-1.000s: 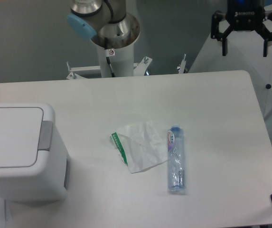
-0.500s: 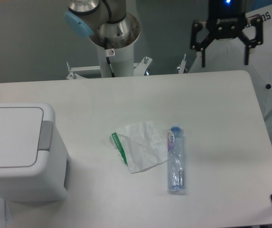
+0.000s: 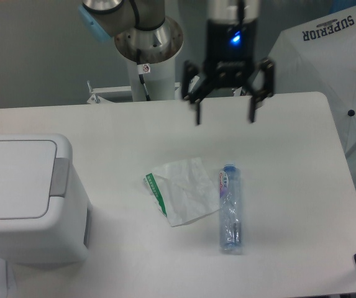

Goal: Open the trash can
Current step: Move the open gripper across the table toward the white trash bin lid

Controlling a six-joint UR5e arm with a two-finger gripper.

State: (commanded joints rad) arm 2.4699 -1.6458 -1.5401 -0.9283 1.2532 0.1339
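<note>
The large white boxy plastic trash can (image 3: 25,198) sits at the near left corner of the white surface (image 3: 289,149), flat rectangular lid (image 3: 13,179) down flat, so not opened yet. Its grey push-button strip (image 3: 58,177) runs along the lid's right edge. The black two-finger gripper (image 3: 225,118) hangs over the far middle of the surface, well apart from the bin, fingers (image 3: 197,108) spread wide and released, holding nothing.

Below the gripper lie a crumpled white paper wrapper with a green edge (image 3: 181,189) and, just beside it on the right, a clear plastic bottle with a blue cap (image 3: 230,208) lying flat. Neither belongs to the task.

Risks, as judgement: on a low path leftward toward the bin the open fingers could snag the wrapper or knock the bottle rolling. Pressing the lid panel instead of the narrow grey strip would likely leave it latched. An off-centre or angled push could slide the bin toward the near left edge.
</note>
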